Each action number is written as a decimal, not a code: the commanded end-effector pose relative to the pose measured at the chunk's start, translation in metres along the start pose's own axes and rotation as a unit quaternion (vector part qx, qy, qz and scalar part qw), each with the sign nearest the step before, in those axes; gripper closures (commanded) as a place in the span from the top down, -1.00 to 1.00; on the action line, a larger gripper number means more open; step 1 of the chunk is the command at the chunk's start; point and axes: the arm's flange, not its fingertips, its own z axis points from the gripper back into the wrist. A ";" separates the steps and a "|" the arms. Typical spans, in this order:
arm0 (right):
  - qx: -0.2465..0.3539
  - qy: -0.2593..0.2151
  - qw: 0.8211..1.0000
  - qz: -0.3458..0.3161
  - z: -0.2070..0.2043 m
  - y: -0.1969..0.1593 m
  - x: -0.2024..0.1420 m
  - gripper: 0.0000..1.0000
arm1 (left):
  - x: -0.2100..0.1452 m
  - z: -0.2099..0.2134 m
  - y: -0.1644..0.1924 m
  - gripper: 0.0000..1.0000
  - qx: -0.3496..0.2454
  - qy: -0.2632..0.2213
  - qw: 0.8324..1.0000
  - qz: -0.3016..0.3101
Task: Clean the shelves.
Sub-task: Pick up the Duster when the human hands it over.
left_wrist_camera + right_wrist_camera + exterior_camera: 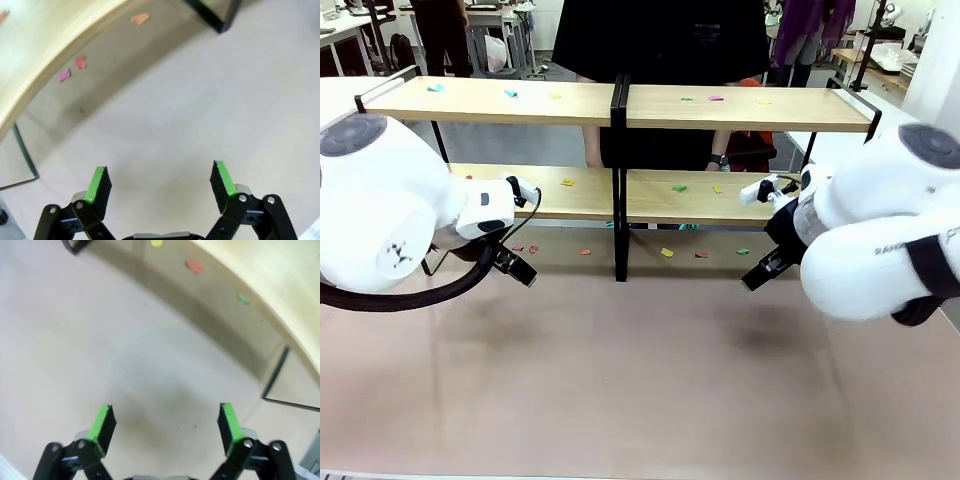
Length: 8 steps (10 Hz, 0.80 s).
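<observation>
Both left pincer point(161, 175) and right pincer point(165, 415) gaped wide, empty. The shelves point(740, 108) ran crosswise just beyond, one half facing each.

Right gripper point(166, 416) gapes at bottom centre over the table point(90, 340); yellow scrap point(156, 243), red scrap point(194, 265), green scrap point(242, 298) lie upper right beside the shelves point(265, 275).

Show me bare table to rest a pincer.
The table in front of the shelves, between left pincer and right pincer, is bare. Crowded: scraps litter the table under the shelves and dot both tiers.
</observation>
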 end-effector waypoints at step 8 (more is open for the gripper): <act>0.022 -0.087 0.991 -0.095 0.267 -0.101 0.018 1.00 | -0.032 0.262 0.099 1.00 -0.088 -0.283 0.955 -0.014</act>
